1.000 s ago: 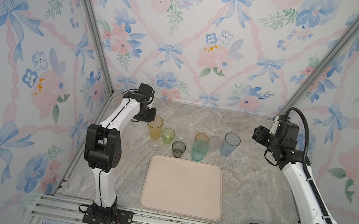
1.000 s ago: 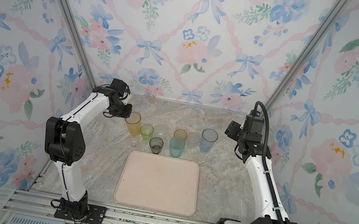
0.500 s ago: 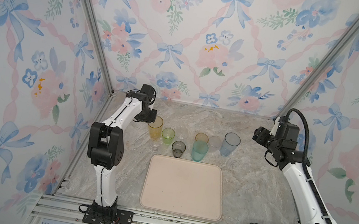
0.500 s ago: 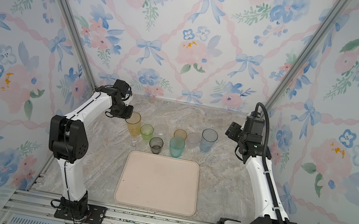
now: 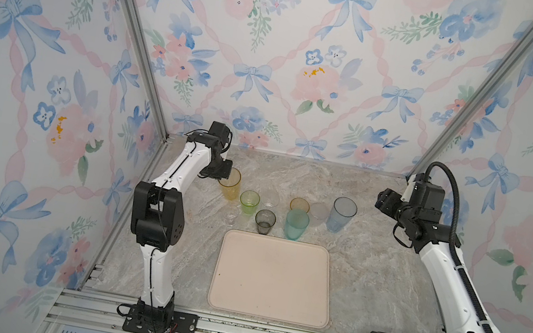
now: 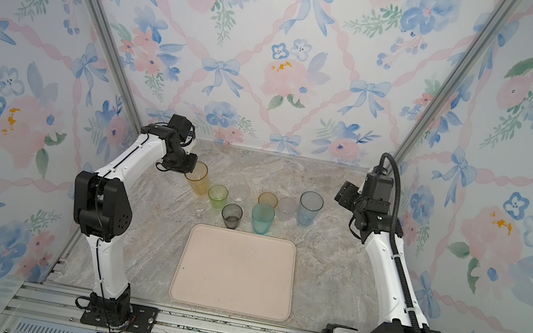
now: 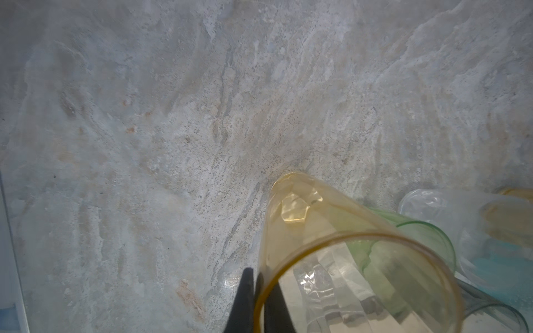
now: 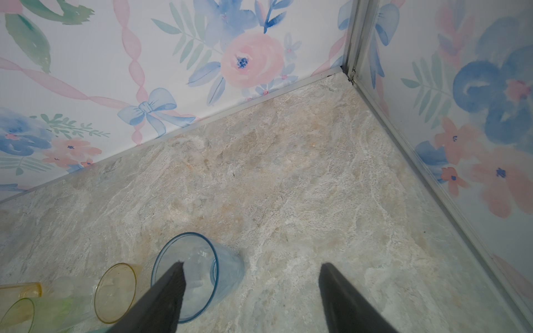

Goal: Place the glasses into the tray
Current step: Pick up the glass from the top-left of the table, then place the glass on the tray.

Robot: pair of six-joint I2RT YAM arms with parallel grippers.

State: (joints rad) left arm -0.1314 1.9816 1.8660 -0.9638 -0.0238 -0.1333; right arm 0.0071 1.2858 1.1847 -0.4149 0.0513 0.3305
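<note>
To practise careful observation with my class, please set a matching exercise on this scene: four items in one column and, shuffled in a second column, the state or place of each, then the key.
Column 1
1. tall amber tumbler
2. pale blue tumbler
3. tray
4. right end effector

Column 2
A. open, holding nothing
B. rim pinched by the left end effector
C. standing free at the right end of the row
D. lying flat with no glass in it

Pairs: 1-B, 2-C, 3-D, 4-A
</note>
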